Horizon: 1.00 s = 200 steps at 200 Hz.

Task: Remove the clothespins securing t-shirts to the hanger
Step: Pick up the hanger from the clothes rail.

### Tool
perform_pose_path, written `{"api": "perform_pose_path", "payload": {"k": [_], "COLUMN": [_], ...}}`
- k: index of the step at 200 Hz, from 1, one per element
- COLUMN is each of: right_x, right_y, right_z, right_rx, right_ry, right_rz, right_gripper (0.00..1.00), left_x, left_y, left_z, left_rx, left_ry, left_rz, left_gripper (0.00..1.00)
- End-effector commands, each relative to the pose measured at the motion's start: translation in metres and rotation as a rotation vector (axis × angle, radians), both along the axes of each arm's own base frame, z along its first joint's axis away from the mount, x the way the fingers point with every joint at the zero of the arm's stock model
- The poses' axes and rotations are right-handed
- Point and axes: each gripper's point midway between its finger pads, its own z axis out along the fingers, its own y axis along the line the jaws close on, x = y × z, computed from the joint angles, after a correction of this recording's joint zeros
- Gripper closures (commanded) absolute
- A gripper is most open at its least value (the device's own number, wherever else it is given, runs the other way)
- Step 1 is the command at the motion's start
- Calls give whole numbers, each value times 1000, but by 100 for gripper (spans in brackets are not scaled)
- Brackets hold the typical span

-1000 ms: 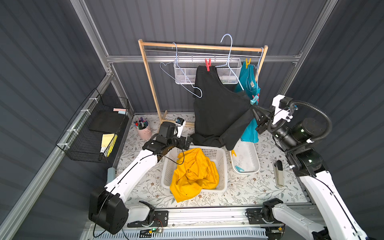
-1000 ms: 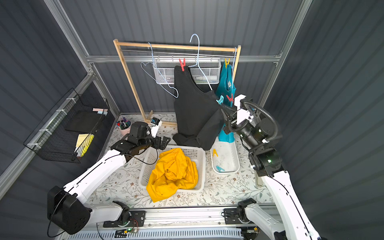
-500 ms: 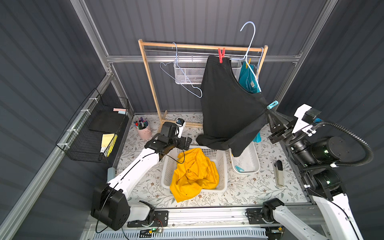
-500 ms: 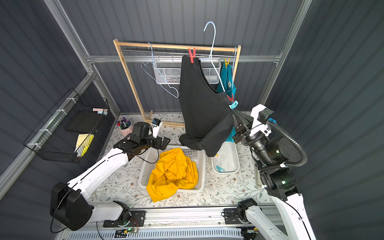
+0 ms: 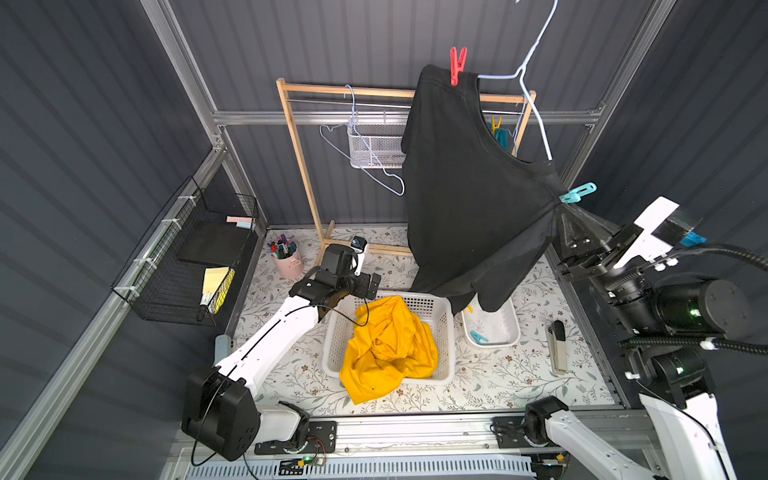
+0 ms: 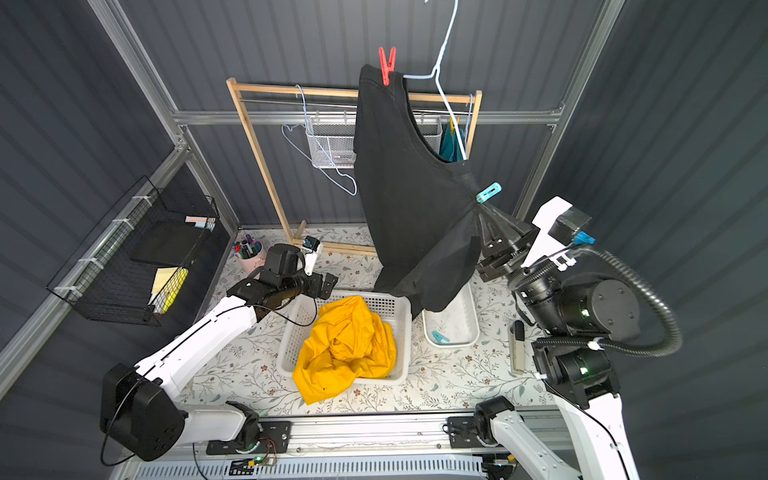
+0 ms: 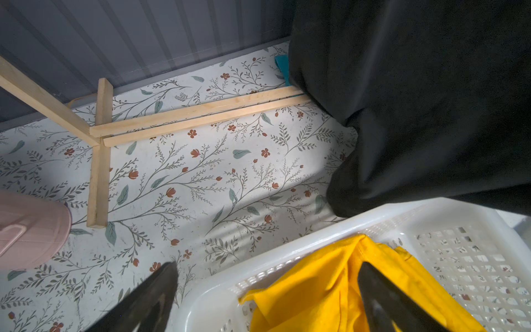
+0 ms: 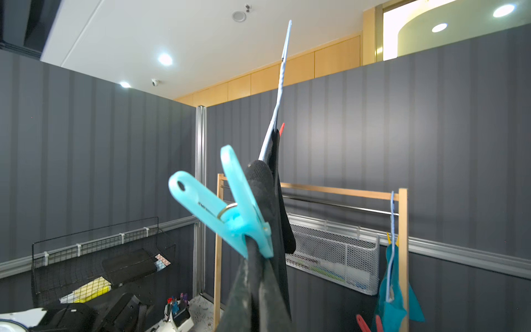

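A black t-shirt (image 5: 469, 187) (image 6: 407, 187) hangs tilted on a pale blue wire hanger (image 5: 536, 37), held in the air in front of the rack. A red clothespin (image 5: 457, 65) (image 6: 386, 65) grips its upper shoulder. A teal clothespin (image 5: 577, 193) (image 8: 230, 218) grips the lower shoulder. My right gripper (image 5: 559, 208) (image 8: 254, 258) is shut on that lower shoulder, just below the teal pin. My left gripper (image 5: 372, 286) (image 7: 268, 267) stands open over the rim of a white basket (image 5: 440, 303) holding the yellow t-shirt (image 5: 390, 340) (image 7: 330, 287). The teal t-shirt (image 8: 390, 301) stays on the rack with a yellow clothespin (image 8: 388, 238).
A wooden rack (image 5: 299, 158) carries an empty hanger, and a mesh basket (image 5: 374, 145) hangs on the wall rail behind it. A small white tray (image 5: 511, 328) holds a teal pin (image 5: 478, 336). A pink pen cup (image 5: 286, 262), a stapler (image 5: 557, 345) and a wire wall basket (image 5: 187, 257) stand around.
My right arm has lifted the hanger with the black t-shirt up off the rack rail and drawn it forward and to the right. The left arm has barely moved.
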Motion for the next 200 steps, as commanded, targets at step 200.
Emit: {"api": "perform_pose_path", "payload": {"k": [200], "right_x": [-104], "right_y": [-4], "right_z": [140], "right_rx": [172], "right_ry": [-331], "right_rz": [303], "right_gripper": [100], "left_x": [-7], "left_y": [47], "left_z": [40], "left_rx": [57], "left_ry": [-152], "left_rz": [199], "left_gripper": [0]}}
